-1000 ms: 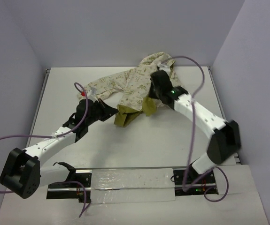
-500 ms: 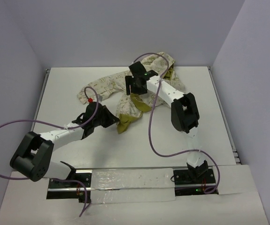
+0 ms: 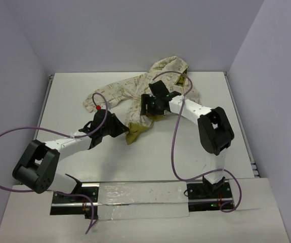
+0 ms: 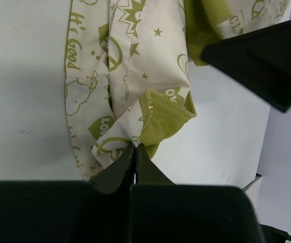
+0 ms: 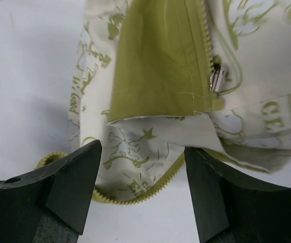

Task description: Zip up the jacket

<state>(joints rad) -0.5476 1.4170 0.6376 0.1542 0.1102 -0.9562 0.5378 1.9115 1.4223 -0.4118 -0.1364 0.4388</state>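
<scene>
My top view looks down from above and behind both arms, wide enough to take in the whole surface (image 3: 69, 101). The left wrist view sits close behind the left claw (image 4: 135, 151), facing the hem of the jacket (image 4: 130, 76). The right wrist view looks down past the right claw (image 5: 141, 154), very near. All three share that lower front edge.

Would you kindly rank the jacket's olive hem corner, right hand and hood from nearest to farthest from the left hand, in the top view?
1. olive hem corner, pinched in the left hand.
2. right hand, farther back and right, over the middle of the jacket.
3. hood, at the far end.
</scene>
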